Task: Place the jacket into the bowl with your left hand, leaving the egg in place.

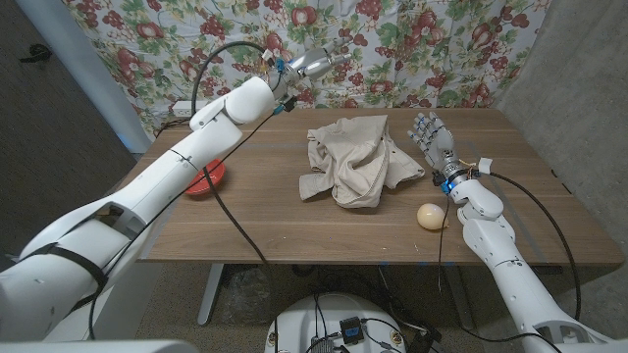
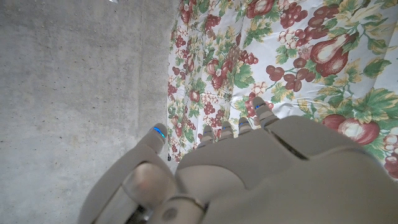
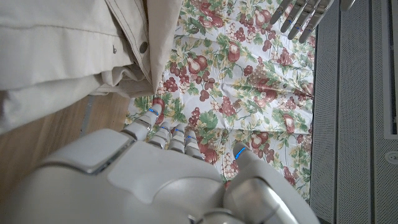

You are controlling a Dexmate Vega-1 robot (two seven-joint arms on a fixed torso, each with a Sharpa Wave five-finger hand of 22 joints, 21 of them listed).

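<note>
A wooden table [image 1: 294, 230] stands before a floral curtain [image 1: 392, 39] — the jacket [image 1: 355, 157] lies crumpled mid-table, the egg [image 1: 428, 216] near the right hand [image 1: 432, 137], the red bowl [image 1: 209, 180] under the left arm. Both hands hold nothing, fingers apart — the left hand [image 1: 314, 65] raised.

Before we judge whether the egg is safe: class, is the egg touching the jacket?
Apart. The head view shows bare tabletop between the egg and the nearest edge of the crumpled jacket.

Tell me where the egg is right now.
In the head view the egg lies on the table near its front edge on the robot's right, just front-right of the crumpled jacket and beside the right hand's wrist.
</note>
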